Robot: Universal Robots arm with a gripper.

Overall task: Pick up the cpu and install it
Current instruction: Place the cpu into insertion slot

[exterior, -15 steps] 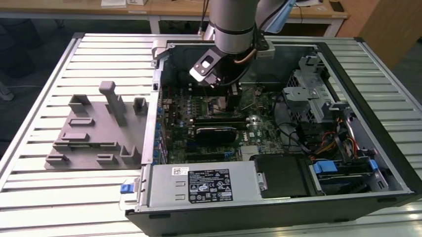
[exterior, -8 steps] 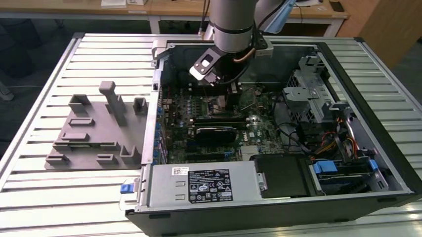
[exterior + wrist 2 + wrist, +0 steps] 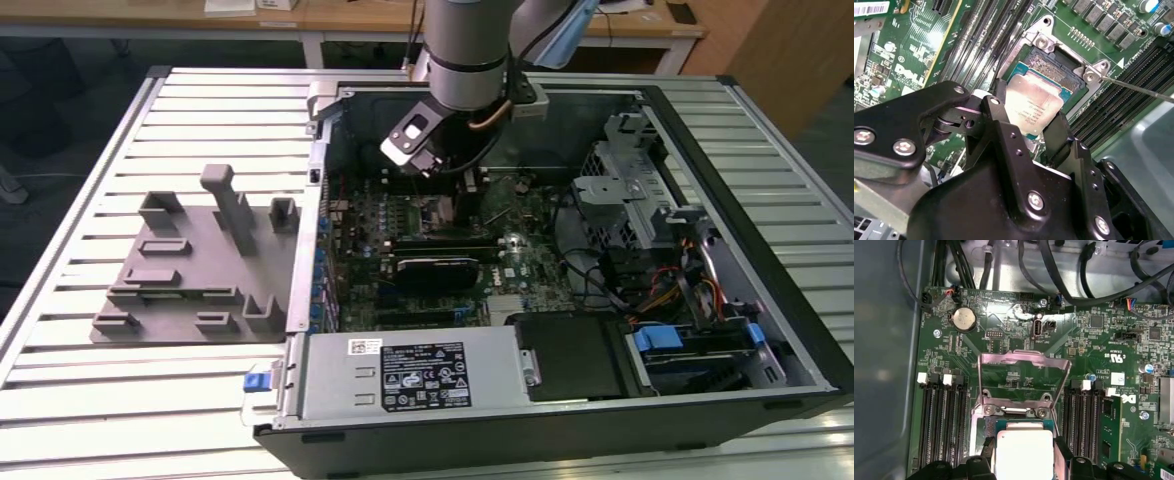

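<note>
gripper (image 3: pixel 1030 117): we are seeing it grasping the cpu (image 3: pixel 1035 102).
cpu: hanging just over the socket (image 3: pixel 1051 65).
lid (image 3: pixel 1024 359): standing raised at the socket's edge.

The gripper (image 3: pixel 1028 112) was black, with small silver screws. Between its fingers the cpu (image 3: pixel 1036 100) had a silver-grey top and a thin teal-green rim. Beneath it the motherboard (image 3: pixel 1004 340) was dark green, the socket load plate (image 3: pixel 1024 359) shiny silver, and the memory slots (image 3: pixel 941 425) black with white clips.
</note>
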